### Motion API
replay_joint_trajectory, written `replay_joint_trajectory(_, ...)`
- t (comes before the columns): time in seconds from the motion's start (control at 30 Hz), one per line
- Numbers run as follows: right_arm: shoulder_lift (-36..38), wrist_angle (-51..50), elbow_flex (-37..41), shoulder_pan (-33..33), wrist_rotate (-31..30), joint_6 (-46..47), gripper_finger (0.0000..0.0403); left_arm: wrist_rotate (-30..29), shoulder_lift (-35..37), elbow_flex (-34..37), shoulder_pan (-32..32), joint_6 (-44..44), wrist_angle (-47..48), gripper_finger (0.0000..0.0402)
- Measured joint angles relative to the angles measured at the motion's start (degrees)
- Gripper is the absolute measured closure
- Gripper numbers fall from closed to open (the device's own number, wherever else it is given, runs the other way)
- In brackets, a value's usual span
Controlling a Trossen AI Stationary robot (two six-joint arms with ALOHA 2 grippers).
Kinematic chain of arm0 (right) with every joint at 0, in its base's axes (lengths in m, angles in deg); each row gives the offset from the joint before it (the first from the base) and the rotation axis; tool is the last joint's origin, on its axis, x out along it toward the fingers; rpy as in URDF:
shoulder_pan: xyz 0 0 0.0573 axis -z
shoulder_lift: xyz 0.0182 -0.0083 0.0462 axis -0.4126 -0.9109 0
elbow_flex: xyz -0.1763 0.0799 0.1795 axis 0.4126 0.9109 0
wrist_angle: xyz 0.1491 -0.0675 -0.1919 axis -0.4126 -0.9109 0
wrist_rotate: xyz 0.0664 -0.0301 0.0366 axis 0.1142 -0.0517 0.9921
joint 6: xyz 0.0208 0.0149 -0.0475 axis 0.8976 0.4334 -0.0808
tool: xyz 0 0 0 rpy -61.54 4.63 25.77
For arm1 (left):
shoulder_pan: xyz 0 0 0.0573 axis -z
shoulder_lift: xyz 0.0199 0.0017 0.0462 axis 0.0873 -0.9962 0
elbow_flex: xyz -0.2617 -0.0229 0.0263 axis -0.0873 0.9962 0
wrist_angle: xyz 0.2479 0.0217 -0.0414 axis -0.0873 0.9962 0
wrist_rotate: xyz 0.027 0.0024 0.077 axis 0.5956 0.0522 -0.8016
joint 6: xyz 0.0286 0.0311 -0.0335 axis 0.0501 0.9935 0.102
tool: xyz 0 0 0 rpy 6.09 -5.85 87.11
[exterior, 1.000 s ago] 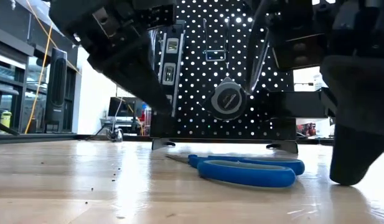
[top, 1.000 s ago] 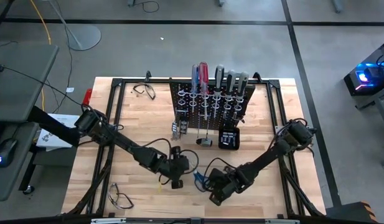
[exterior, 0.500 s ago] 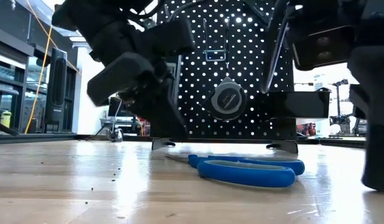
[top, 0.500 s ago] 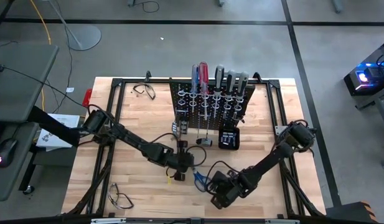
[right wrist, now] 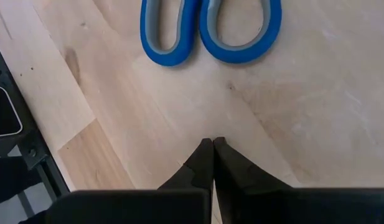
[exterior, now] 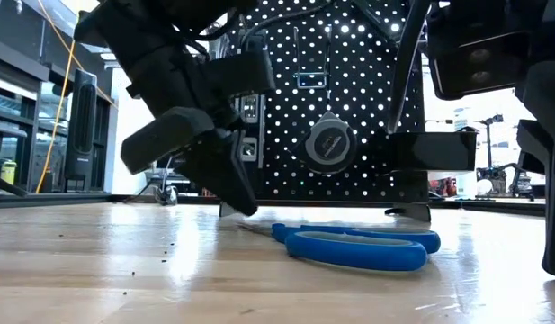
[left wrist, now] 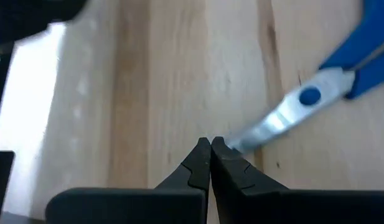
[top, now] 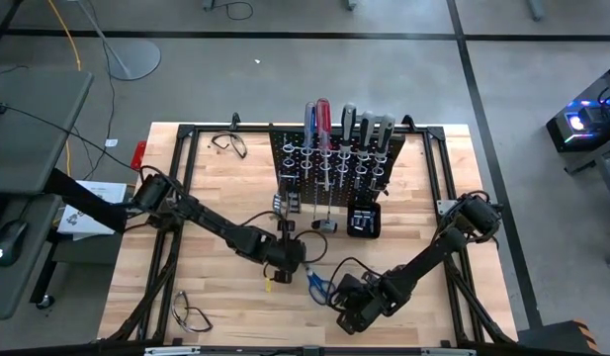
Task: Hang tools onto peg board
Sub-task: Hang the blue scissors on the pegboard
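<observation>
Step in hand: reaching for the last loose tool, the blue-handled scissors, which lie flat on the worktop in front of the peg board; nothing is lifted.
Scissors, place: in the high view at about 6 o'clock from the peg board, near the worktop's front middle, between the two grippers; blade tips point toward the left gripper, the handle loops toward the right one.
Peg board: upright toward 12 o'clock on the worktop, with screwdrivers already standing in its row of rings.
Left gripper: jaws closed and empty, tips low over the wood and just beside the scissors' blade tip; whether they touch it cannot be told.
Right gripper: jaws closed and empty, at about 4 o'clock from the handle loops and apart from them.
Bystanders: a small black box at the board's foot and safety glasses near the front left corner, both well apart from the scissors.
Next move, as a judgement: one pair of jaws must open before any grip; the right gripper looks better placed to take a handle loop, while the left could steady the blades, then the scissors need carrying to a free hook.
</observation>
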Motion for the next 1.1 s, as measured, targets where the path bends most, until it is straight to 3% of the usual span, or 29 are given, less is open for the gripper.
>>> replay_joint_trajectory(0.3, 0.0, 0.0, 0.0, -0.1, 0.0, 0.0, 0.0403, 2.5, -1.5, 0.2, -0.4, -0.8, 0.7, 0.0401)
replay_joint_trajectory(0.5, 0.0, 2.1, 0.0, -0.2, 1.2, 0.0, 0.0403, 6.8, -3.1, 1.8, -0.1, -14.0, 1.4, 0.0402)
replay_joint_trajectory(0.63, 0.4, 1.9, 0.0, 0.3, -0.5, 1.9, 0.0403, 4.5, -3.9, 2.7, 2.2, -17.8, 0.5, 0.0401)
replay_joint_trajectory(0.93, 7.9, -7.6, 0.9, 2.6, -7.5, 15.2, 0.0391, -1.5, -4.6, 3.6, 4.8, -20.4, -1.4, 0.0401)
replay_joint_trajectory(1.1, 13.5, 4.3, 9.8, 3.5, -7.2, 23.5, 0.0366, -2.7, -4.7, 3.6, 5.0, -20.5, -1.7, 0.0401)
